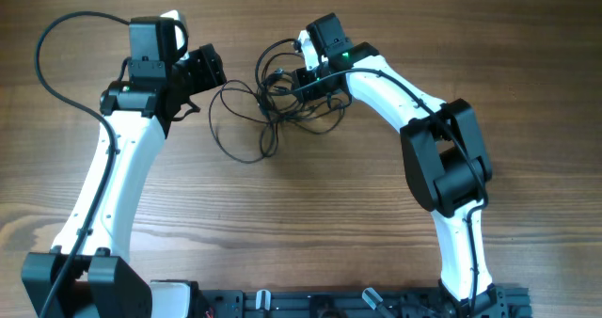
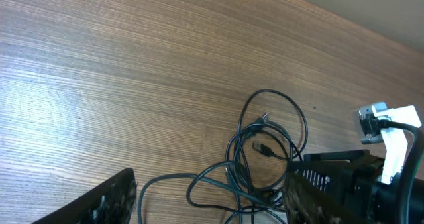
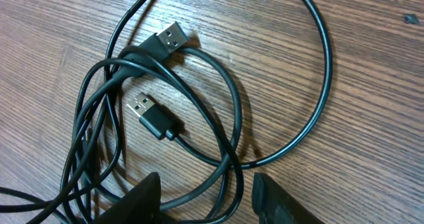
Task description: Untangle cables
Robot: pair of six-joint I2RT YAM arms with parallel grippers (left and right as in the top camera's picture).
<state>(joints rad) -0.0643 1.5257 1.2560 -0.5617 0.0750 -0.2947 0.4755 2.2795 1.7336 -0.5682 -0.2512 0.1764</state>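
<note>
Along the near edge of the wooden table (image 1: 310,214) the two arm bases are cut off by the frame. The left arm rises from the near left corner and runs straight toward the far side, its wrist turned right. A thick black wire (image 1: 42,59) arcs out to its left. The right arm climbs from the near right, bends at a dark elbow, then reaches far and left, so both wrists face each other across the middle.

The left gripper (image 1: 212,73) hangs just left of the tangle with its jaws spread wide. No strand is caught in them, though a loop lies close by. In its wrist view only one finger (image 2: 109,197) is plain. The other side merges with the dark housing of the right arm and is hard to separate.

The right gripper (image 3: 207,196) stands about half spread, low over the table. A couple of strands pass between its fingers (image 3: 142,199) with room on either side, not pinched. From overhead its fingertips are hidden under its own wrist.

The cables (image 1: 279,100) lie knotted between the two grippers toward the far middle, with loops trailing nearer and to the left. Two USB plugs show beyond the right fingers, one (image 3: 151,116) nearer and one (image 3: 169,38) farther, and a wide loop curves off the far edge of that view.
</note>
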